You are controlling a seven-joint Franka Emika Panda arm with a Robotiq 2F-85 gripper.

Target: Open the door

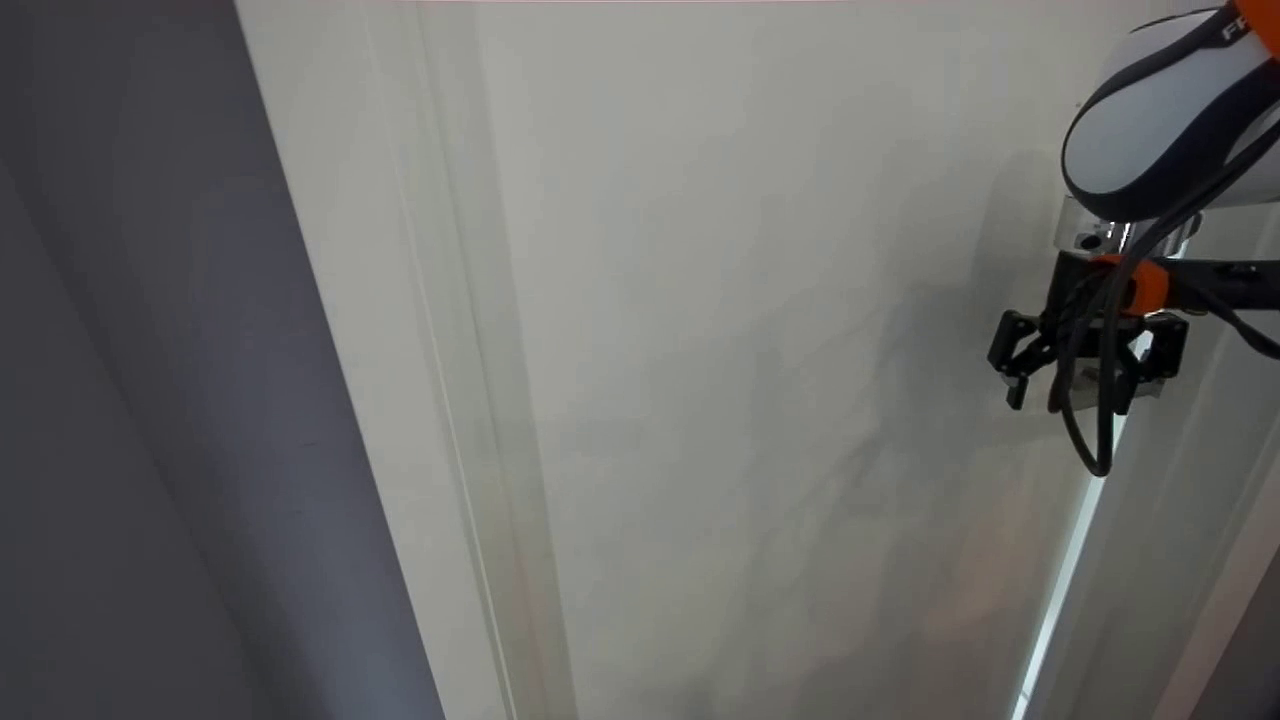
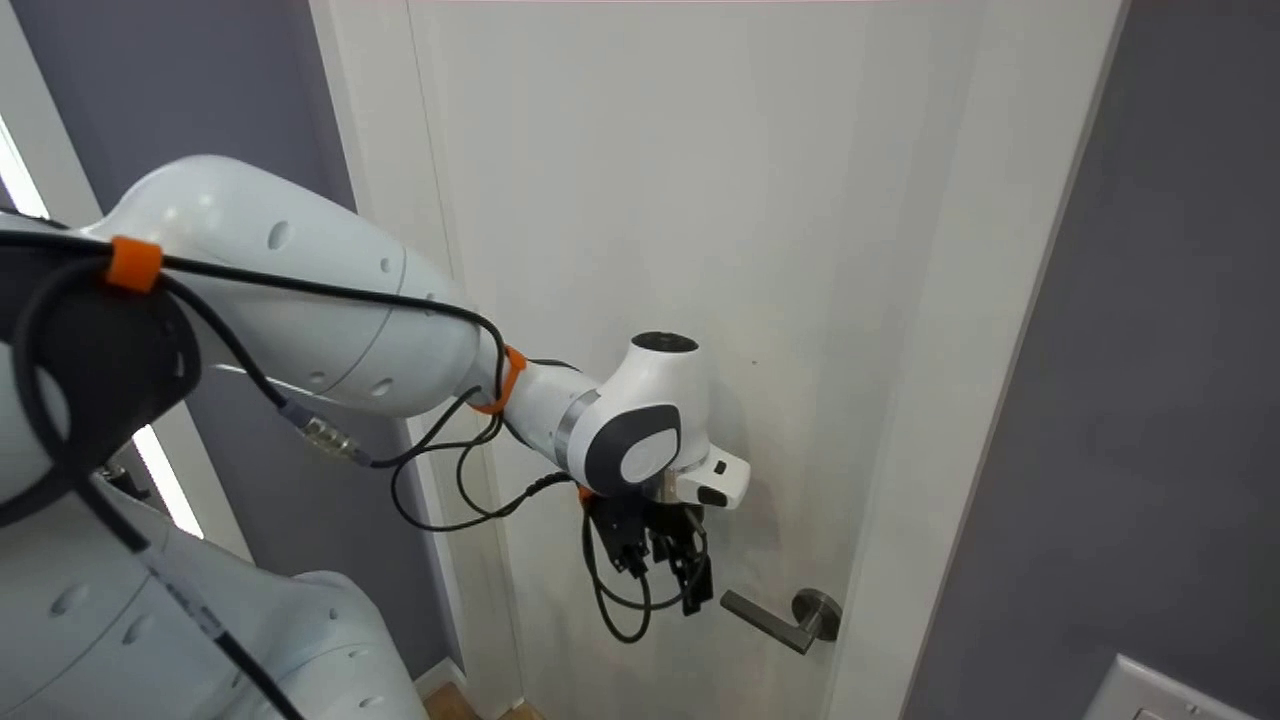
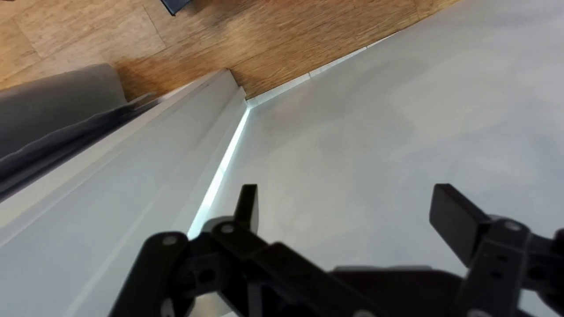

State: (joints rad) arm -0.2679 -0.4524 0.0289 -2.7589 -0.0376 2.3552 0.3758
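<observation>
Both exterior views are dim and greyish. In an exterior view, soft-edged shadows spread across the pale door (image 1: 760, 380), and a narrow strip of light (image 1: 1063, 580) glares white along its edge, as it does in the wrist view. Small highlights shine on the white arm (image 2: 320, 335). The wooden floor (image 3: 286, 35) looks warm-toned; the black gripper (image 3: 345, 198) appears dark, slightly blurred.

The door (image 1: 770, 360) is cut off (both exterior views).

The arm (image 2: 310, 335) stretches out, pincer (image 3: 345, 207) pointing down, 2 fingers (image 3: 458, 222) apart.
</observation>
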